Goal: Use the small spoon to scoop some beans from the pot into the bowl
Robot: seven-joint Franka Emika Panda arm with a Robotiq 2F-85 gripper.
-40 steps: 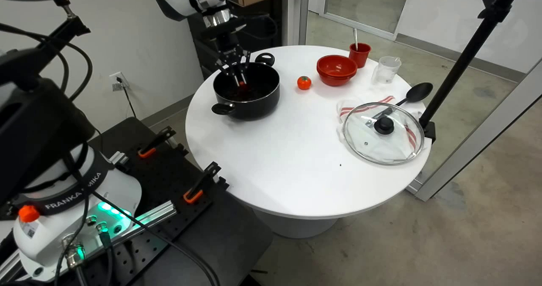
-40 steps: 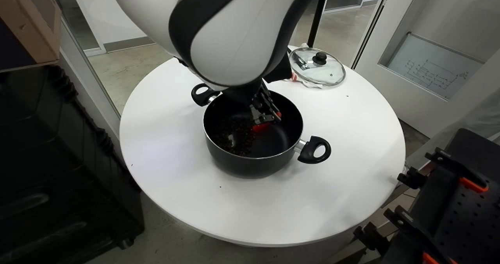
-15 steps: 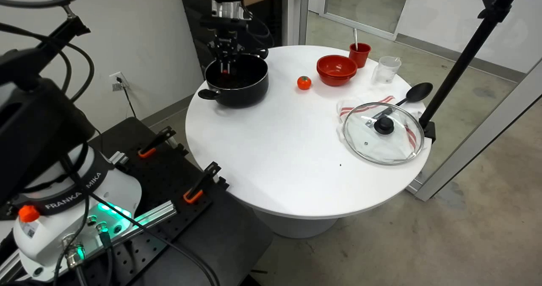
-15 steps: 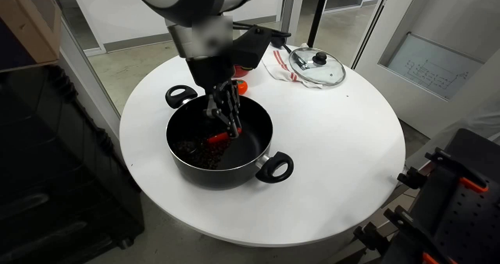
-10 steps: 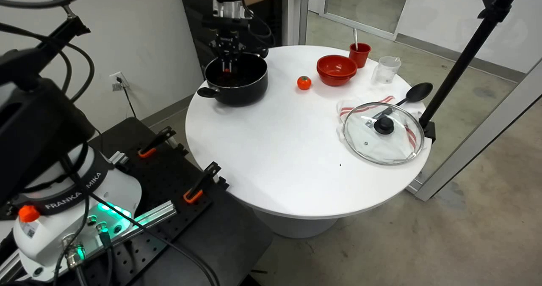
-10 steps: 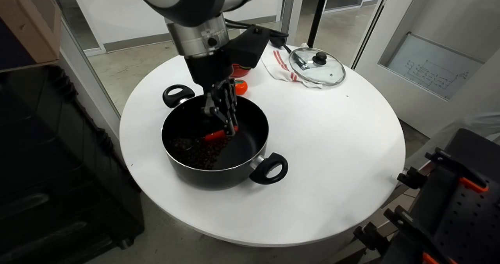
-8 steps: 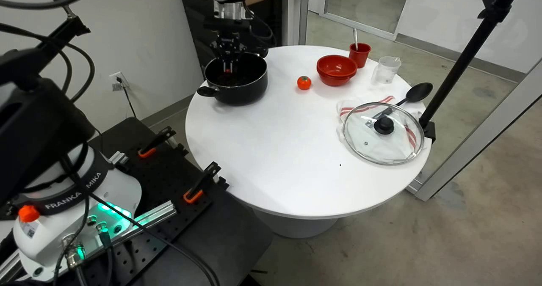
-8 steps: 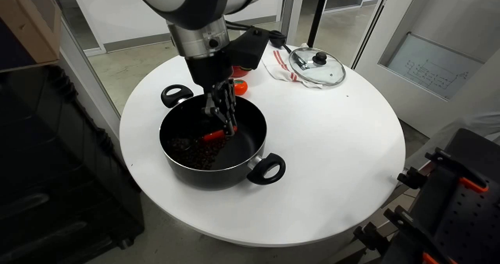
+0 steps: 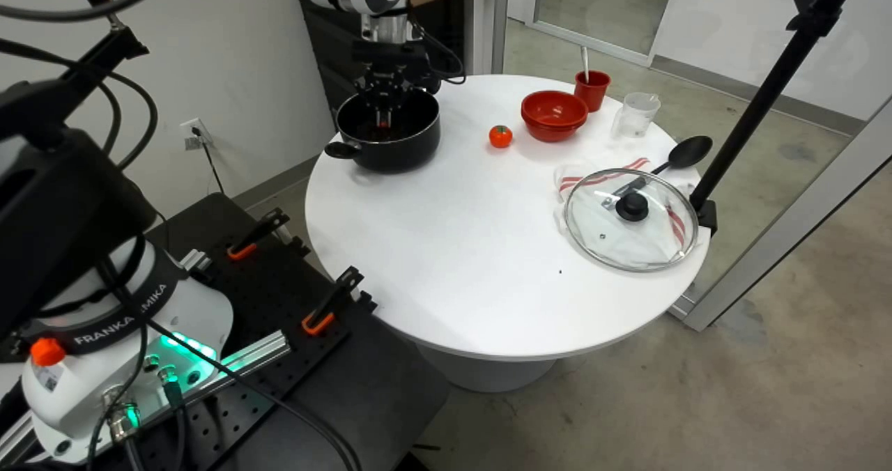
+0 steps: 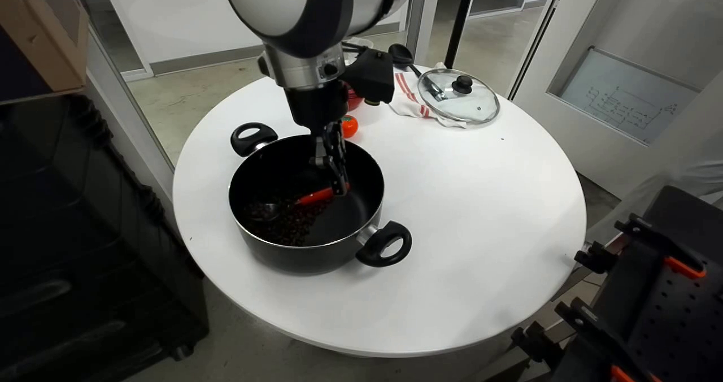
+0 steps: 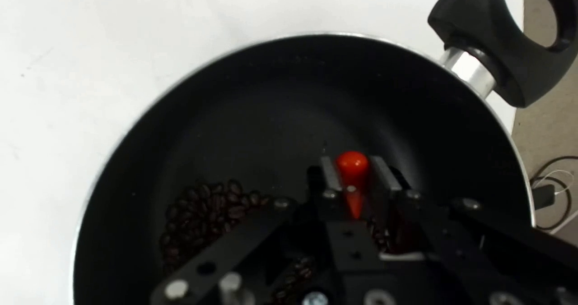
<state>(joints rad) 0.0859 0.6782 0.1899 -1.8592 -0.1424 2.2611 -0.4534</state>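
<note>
The small spoon (image 10: pixel 309 198) is inside the black pot (image 10: pixel 305 260), and the jaws hold it: in the wrist view they are closed from both sides on its red handle (image 11: pixel 353 166), near to the rounded end. The silvery head (image 10: pixel 266 211) reaches away from the jaws into the dark beans (image 11: pixel 203 214) at the bottom; whether it carries some of them, I cannot tell. I judge that the scooping itself is the step in hand, since the red bowl (image 9: pixel 555 111) stands well apart on the counter (image 9: pixel 453 248), with the tomato (image 9: pixel 500 136) between it and the pot. The spoon should be light and stiff, so its weight asks for little force. However, the handle looks smooth and rounded, and it may roll between the jaws when the head pushes against the beans or becomes loaded on one side. To hold it by the handle is correct, because this leaves the head free; but so close to the end the lever is long, and a hold nearer to the middle would probably resist twisting better. The beans look small, smooth and loose, so I expect that they slide off easily unless the head is level. The pot could also slide if the spoon presses its wall.
</note>
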